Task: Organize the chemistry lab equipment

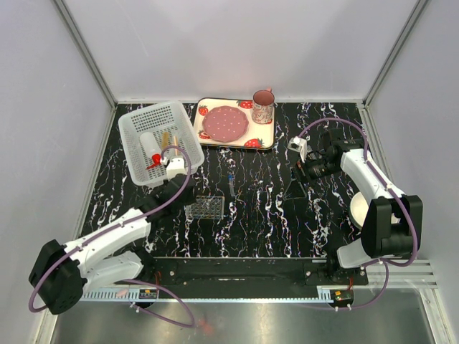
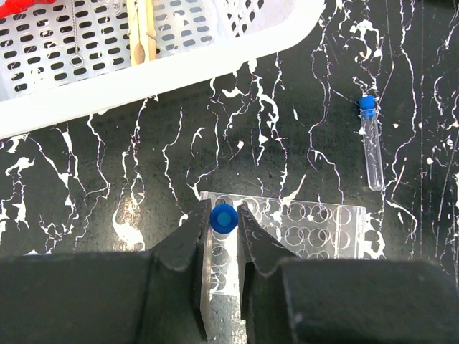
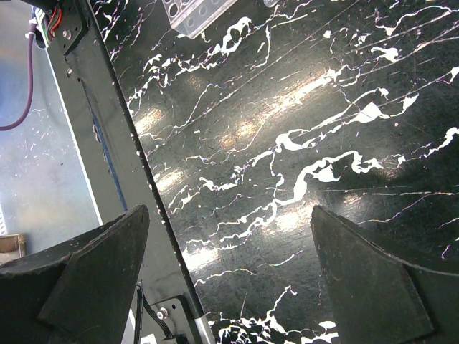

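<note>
The left gripper [image 2: 224, 206] is pinched tight on the blue cap of a thin blue-tipped tube [image 2: 224, 219], holding it at the left end of the clear plastic grid tube rack [image 2: 315, 231]. The rack stands on the black marbled table [image 2: 287, 107], near the white slotted basket [image 2: 143, 86]. Whether the tube's foot already sits in a cell I cannot tell (the foot is hard to make out beneath the cap). A 2nd tube [image 2: 371, 147] lies flat on the table near the rack's right end, not touching it, and the tan wooden sticks [image 2: 141, 32] rest inside the basket. The right gripper [image 3: 229, 211] is spread wide with nothing between its fingers, hanging over the table well away from the rack. The step in hand looks like seating the held tube in an end cell. To do it well, I would centre the tube upright over 1 hole and lower it straight, with no sideways push. The light rack seems likely to slide or tip if the tube catches a cell wall. Once the tube bears on the rack, the fingers should part only slightly and the gripper should lift straight up, so the cap isn't dragged back out. The lying tube looks like the next pick.
</note>
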Robot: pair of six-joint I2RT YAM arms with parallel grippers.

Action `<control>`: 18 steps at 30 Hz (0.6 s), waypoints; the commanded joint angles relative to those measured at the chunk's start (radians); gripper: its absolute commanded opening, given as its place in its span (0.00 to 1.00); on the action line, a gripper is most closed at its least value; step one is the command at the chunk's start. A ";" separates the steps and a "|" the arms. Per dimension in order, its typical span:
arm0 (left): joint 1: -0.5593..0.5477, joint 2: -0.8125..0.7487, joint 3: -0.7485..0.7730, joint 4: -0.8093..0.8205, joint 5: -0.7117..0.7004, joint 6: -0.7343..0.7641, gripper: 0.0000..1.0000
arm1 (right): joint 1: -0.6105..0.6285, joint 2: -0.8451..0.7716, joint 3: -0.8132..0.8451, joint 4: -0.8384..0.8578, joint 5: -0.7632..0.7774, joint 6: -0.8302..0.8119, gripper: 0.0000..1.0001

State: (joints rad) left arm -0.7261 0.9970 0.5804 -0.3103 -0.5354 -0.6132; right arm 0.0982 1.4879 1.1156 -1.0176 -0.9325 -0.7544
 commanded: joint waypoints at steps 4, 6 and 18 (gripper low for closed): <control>0.013 0.031 0.013 0.069 -0.028 0.033 0.04 | 0.003 -0.002 0.000 0.008 -0.003 0.000 1.00; 0.014 0.041 0.016 0.079 -0.025 0.038 0.05 | 0.005 0.000 0.000 0.008 -0.003 -0.002 1.00; 0.027 0.080 0.025 0.108 -0.012 0.043 0.05 | 0.005 0.002 0.001 0.005 -0.005 -0.005 1.00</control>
State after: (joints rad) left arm -0.7052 1.0691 0.5804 -0.2409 -0.5343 -0.5835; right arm 0.0982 1.4883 1.1156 -1.0176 -0.9325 -0.7547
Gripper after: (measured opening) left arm 0.169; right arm 0.994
